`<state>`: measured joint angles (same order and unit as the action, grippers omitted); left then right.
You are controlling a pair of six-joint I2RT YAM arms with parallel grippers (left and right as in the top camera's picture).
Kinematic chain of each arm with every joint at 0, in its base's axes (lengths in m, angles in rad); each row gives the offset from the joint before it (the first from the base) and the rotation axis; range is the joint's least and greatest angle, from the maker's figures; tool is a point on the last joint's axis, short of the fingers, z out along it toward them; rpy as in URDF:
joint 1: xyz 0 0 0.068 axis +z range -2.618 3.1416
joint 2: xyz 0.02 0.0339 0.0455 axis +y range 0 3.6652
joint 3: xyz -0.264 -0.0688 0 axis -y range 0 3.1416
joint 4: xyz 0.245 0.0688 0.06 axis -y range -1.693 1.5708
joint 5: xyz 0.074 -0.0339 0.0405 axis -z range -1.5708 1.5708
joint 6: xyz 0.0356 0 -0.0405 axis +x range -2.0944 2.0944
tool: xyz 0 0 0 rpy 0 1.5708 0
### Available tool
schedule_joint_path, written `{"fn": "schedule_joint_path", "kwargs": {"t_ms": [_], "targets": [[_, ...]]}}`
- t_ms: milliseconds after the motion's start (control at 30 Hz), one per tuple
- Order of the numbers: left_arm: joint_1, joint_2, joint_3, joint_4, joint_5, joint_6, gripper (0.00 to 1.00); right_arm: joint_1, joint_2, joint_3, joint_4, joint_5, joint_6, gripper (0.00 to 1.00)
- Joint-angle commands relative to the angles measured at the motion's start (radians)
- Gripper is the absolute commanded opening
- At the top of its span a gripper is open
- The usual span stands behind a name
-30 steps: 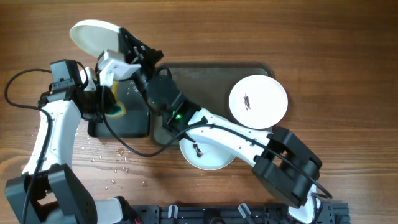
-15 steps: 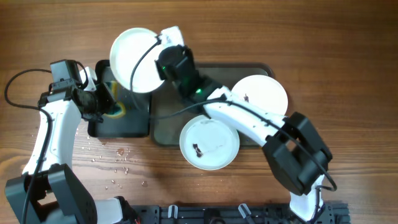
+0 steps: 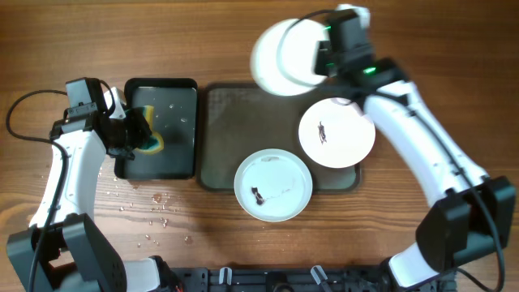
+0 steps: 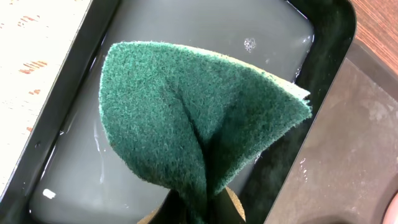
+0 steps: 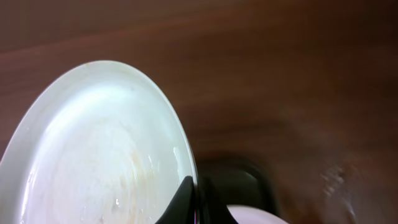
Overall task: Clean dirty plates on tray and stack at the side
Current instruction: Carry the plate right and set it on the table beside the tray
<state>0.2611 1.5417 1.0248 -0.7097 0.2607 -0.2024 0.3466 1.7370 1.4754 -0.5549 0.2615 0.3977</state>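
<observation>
The right end effector (image 3: 323,58) is clamped on the rim of a white plate (image 3: 280,47), its fingers (image 5: 183,202) drawn in narrow on the edge. The plate juts out sideways from the fingertips, lifted off the bench (image 3: 454,49) and hanging just past the far rim of the brown tray (image 3: 235,122). In the wrist view its face looks wet and streaked. Two more plates sit on the tray, toward the arm's base from this end effector: a smudged plate (image 3: 336,132) close beneath it, and a second smudged plate (image 3: 273,185) farther off, overhanging the tray's near rim. The left end effector (image 3: 136,131) is closed on a folded green sponge (image 4: 186,124), which hangs just ahead of its fingertips over the water in the black tray (image 3: 174,158). Water drops (image 3: 154,207) dot the bench on the base side of it.
</observation>
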Motion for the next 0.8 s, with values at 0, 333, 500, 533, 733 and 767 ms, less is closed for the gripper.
{"fn": "schedule_joint_path", "kwargs": {"t_ms": [0,333,500,533,733,767], "targets": [[-0.002,-0.017,-0.004,0.003,0.019,0.016,0.04,-0.239,-0.020,0.008,-0.117,-0.239,0.024,0.04],[-0.002,-0.017,-0.004,0.003,0.019,0.016,0.04,-0.630,-0.020,-0.008,-0.351,-0.283,0.010,0.04],[-0.002,-0.017,-0.004,0.003,0.019,0.016,0.04,-0.689,-0.020,-0.061,-0.349,-0.160,-0.002,0.04],[-0.002,-0.017,-0.004,0.002,0.019,0.016,0.04,-0.694,-0.020,-0.071,-0.346,-0.141,-0.002,0.04],[-0.002,-0.017,-0.004,0.002,0.019,0.016,0.04,-0.695,-0.018,-0.128,-0.335,-0.003,-0.005,0.04],[-0.002,-0.017,-0.004,0.002,0.019,0.016,0.04,-0.695,-0.018,-0.140,-0.327,0.022,-0.006,0.04]]}}
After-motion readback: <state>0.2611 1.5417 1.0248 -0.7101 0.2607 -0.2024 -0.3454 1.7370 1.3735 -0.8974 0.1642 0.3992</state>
